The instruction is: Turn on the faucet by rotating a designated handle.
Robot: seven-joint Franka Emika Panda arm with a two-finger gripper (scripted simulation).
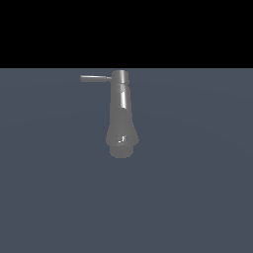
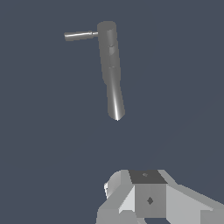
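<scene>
Faucet [image 1: 121, 116] upright; handle [image 1: 95, 78] juts sideways from cap; gripper [image 2: 146, 199] well apart, opening indiscernible.

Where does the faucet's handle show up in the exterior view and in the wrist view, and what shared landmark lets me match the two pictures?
Exterior view: the handle sticks out from the cap toward the exterior view's left, near the top of the faucet.
Wrist view: the handle juts sideways from the cap of the faucet, well apart from the gripper.
Shared landmark: the faucet's cylindrical cap, where the rod joins it.
</scene>
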